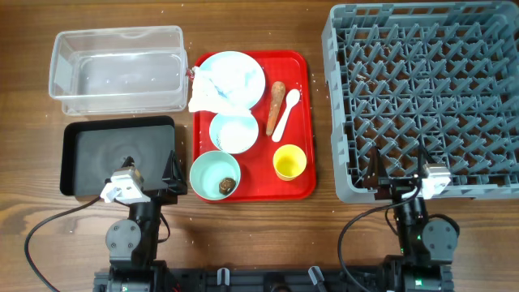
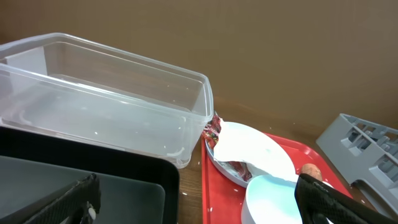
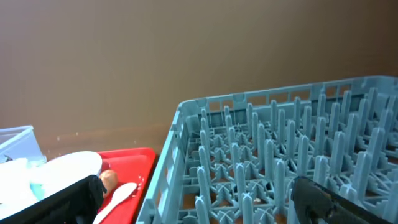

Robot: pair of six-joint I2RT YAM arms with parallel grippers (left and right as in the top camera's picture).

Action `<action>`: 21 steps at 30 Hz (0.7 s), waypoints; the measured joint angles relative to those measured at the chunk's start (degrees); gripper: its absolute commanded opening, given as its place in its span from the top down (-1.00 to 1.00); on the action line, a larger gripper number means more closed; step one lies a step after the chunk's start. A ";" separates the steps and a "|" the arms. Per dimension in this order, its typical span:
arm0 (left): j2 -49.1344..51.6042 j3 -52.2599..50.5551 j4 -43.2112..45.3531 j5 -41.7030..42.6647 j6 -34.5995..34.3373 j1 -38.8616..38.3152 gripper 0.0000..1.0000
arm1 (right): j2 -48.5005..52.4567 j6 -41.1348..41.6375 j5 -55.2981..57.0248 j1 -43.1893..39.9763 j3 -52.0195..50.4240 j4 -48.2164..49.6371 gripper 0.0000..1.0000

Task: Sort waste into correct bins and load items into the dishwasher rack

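Observation:
A light blue plate (image 1: 239,73) on the red tray (image 1: 302,89) carries a crumpled white napkin (image 1: 209,96), with a red wrapper (image 2: 213,129) at its left edge. A light blue bowl (image 1: 233,132) looks white inside. A second bowl (image 1: 209,172) holds a brown lump (image 1: 228,185). A carrot (image 1: 276,107), a white spoon (image 1: 285,113) and a yellow cup (image 1: 289,161) lie to the right. White grains (image 2: 235,190) dot the tray. My left gripper (image 2: 199,205) is open and empty over the black tray's (image 1: 97,154) front right corner. My right gripper (image 3: 199,202) is open and empty at the grey rack's (image 1: 426,97) front edge.
The clear tub (image 1: 117,69) stands behind the black tray at the back left and holds nothing. The rack fills the right side of the table, its pegs upright. Bare wood runs along the front edge around both arm bases.

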 measured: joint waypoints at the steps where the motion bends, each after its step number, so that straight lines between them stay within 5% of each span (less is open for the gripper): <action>1: 0.00 0.00 0.28 0.00 0.00 0.00 -1.00 | 0.00 0.00 -0.02 0.00 0.00 0.33 -1.00; 10: 3.67 6.01 -5.99 -1.90 0.00 0.02 -1.00 | 4.22 -5.62 -3.89 0.00 6.69 2.21 -1.00; 16: 34.18 30.56 -11.52 -1.27 0.39 0.07 -1.00 | 26.01 -7.13 -6.69 0.00 22.45 1.66 -1.00; 21: 63.28 60.98 -29.27 0.13 1.20 -1.27 -0.99 | 42.05 -7.30 -10.54 0.00 35.89 -4.83 -1.00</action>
